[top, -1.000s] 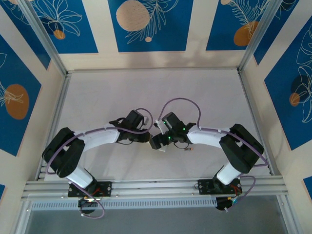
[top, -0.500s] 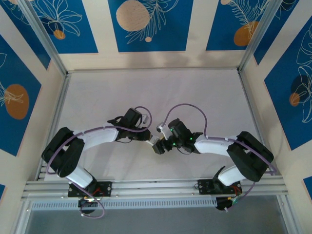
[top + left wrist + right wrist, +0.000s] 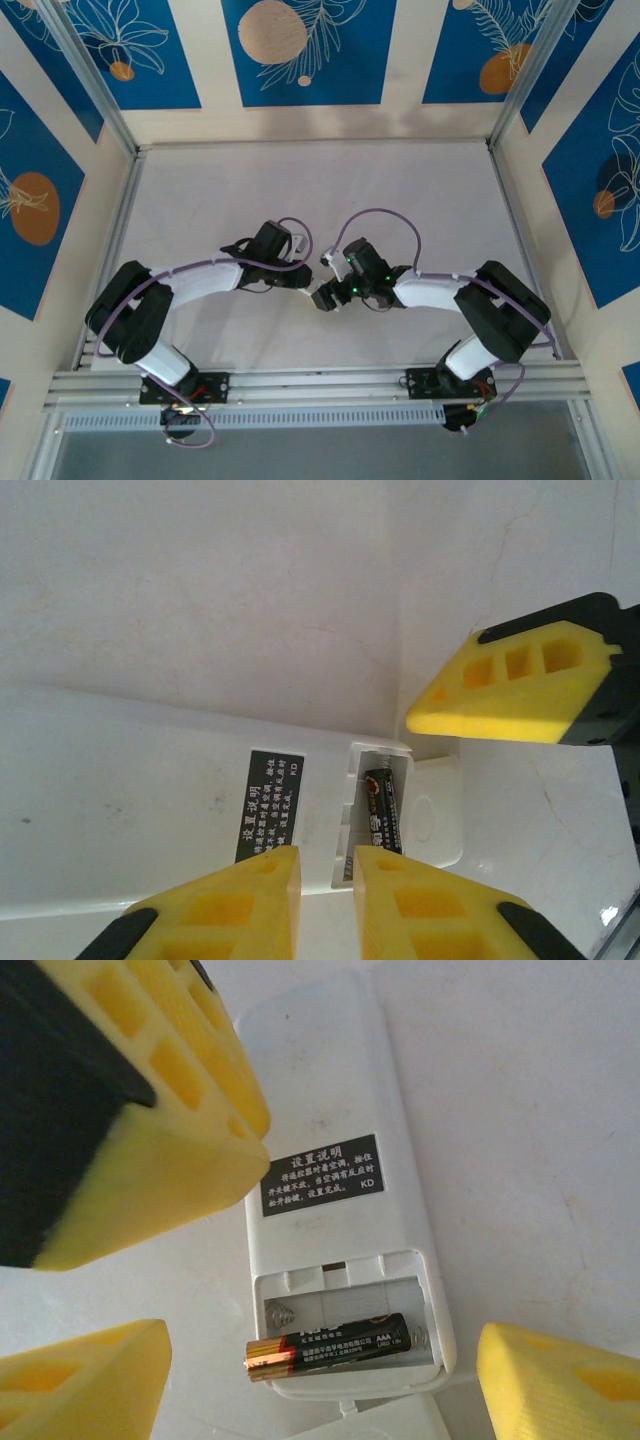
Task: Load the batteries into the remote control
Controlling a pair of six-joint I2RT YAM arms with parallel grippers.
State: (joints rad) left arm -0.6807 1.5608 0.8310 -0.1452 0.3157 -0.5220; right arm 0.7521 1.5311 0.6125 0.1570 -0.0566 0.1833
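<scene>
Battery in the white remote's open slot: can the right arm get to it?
Probably yes. The right gripper is open, its yellow fingers straddling the flat white remote at its open end, and the small black battery lies uncovered between them. The left gripper sits beside the black label, not over it.

The small flat white remote control [image 3: 330, 1090] is smooth plastic with a soft sheen, and its black label [image 3: 322, 1180] looks matt. The slim black battery [image 3: 345, 1343] has a glossy wrap with a shiny gold end, and the remote's slot has a bare metal spring [image 3: 283, 1312]. The chunky yellow finger pads [image 3: 230, 905] look dull and rubbery tbh. The white tabletop [image 3: 200, 580] is matt and finely cracked.
</scene>
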